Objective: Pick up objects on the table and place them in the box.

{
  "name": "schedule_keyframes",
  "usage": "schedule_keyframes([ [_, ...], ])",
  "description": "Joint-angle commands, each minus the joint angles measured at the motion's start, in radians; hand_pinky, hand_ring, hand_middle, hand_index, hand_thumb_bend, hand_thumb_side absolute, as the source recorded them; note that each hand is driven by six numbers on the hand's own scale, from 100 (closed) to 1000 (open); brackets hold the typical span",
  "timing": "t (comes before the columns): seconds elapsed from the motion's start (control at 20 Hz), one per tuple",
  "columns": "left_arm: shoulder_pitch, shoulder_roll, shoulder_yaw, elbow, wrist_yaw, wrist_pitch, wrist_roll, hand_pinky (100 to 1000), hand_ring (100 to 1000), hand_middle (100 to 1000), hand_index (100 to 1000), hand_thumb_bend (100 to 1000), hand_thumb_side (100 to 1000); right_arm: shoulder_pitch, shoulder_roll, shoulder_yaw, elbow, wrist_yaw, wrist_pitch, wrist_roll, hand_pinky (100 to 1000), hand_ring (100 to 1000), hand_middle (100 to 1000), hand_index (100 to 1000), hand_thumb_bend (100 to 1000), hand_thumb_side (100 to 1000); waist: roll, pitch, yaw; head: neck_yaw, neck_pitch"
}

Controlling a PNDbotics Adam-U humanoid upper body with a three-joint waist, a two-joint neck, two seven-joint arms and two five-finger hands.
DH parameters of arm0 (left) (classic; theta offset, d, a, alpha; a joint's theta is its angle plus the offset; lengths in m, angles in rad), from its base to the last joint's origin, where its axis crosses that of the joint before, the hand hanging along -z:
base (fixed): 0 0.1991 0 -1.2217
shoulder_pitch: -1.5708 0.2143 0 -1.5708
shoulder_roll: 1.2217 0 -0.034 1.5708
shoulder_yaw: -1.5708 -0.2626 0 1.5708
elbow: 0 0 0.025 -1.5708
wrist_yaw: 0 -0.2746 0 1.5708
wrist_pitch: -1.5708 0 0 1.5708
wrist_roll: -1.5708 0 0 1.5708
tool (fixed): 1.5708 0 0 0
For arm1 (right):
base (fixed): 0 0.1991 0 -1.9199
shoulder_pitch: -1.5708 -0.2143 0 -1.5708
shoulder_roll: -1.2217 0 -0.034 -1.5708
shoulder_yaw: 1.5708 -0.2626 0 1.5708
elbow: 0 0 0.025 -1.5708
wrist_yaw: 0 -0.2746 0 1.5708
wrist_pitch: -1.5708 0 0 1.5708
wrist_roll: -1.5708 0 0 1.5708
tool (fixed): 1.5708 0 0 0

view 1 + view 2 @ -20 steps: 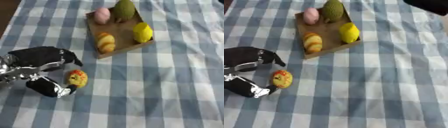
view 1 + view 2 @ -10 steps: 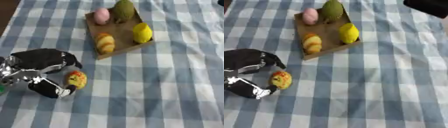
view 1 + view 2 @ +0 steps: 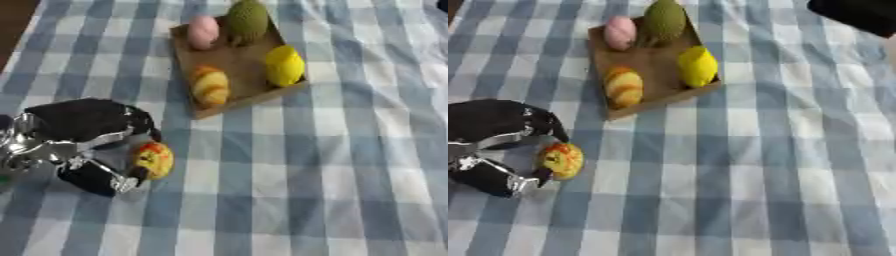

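Lying on the blue-and-white checked tablecloth (image 3: 350, 165), a yellow-and-red toy fruit (image 3: 154, 159) sits between the curled fingers and thumb of the left hand (image 3: 83, 142). Beyond it the shallow brown box (image 3: 241, 60) holds a pink, a green, a yellow and an orange piece.

We see a table (image 3: 350, 175) under blue-checked cloth; on it lie a far box (image 3: 238, 60) and a near-left yellow toy (image 3: 154, 160).
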Motion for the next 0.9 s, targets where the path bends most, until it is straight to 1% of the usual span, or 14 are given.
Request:
schedule_keyframes([
  [0.05, -0.016, 0.011, 0.0, -0.015, -0.021, 0.001, -0.023, 880, 836, 780, 836, 155, 360, -0.009, -0.019, -0.009, -0.014, -0.007, -0.002, -0.005, 680, 697, 776, 814, 100, 688, 0.0, -0.02, -0.002, 0.003, -0.013],
  [0.25, -0.021, 0.0, -0.013, -0.001, -0.073, -0.01, -0.059, 882, 838, 783, 840, 168, 361, -0.009, -0.018, -0.008, -0.014, -0.009, -0.004, -0.006, 680, 697, 776, 814, 100, 690, 0.0, -0.018, -0.004, 0.004, -0.013],
  [0.45, -0.028, -0.017, -0.025, 0.028, -0.106, -0.029, -0.069, 882, 837, 781, 837, 162, 349, -0.008, -0.017, -0.009, -0.014, -0.01, -0.004, -0.007, 680, 697, 776, 814, 100, 692, -0.001, -0.017, -0.005, 0.005, -0.013],
  [0.55, -0.031, -0.024, -0.029, 0.039, -0.12, -0.039, -0.067, 877, 832, 774, 820, 143, 338, -0.008, -0.017, -0.008, -0.014, -0.011, -0.004, -0.007, 680, 697, 776, 814, 100, 693, -0.002, -0.016, -0.005, 0.006, -0.012],
  [0.65, -0.033, -0.03, -0.032, 0.047, -0.131, -0.048, -0.06, 861, 815, 755, 783, 102, 332, -0.007, -0.017, -0.008, -0.014, -0.011, -0.004, -0.007, 680, 697, 776, 814, 100, 694, -0.002, -0.016, -0.005, 0.006, -0.012],
  [0.9, -0.034, -0.038, -0.022, 0.041, -0.149, -0.052, -0.012, 832, 783, 704, 723, 100, 306, -0.006, -0.017, -0.009, -0.014, -0.013, -0.006, -0.007, 681, 698, 776, 814, 100, 693, -0.003, -0.02, -0.003, 0.006, -0.012],
])
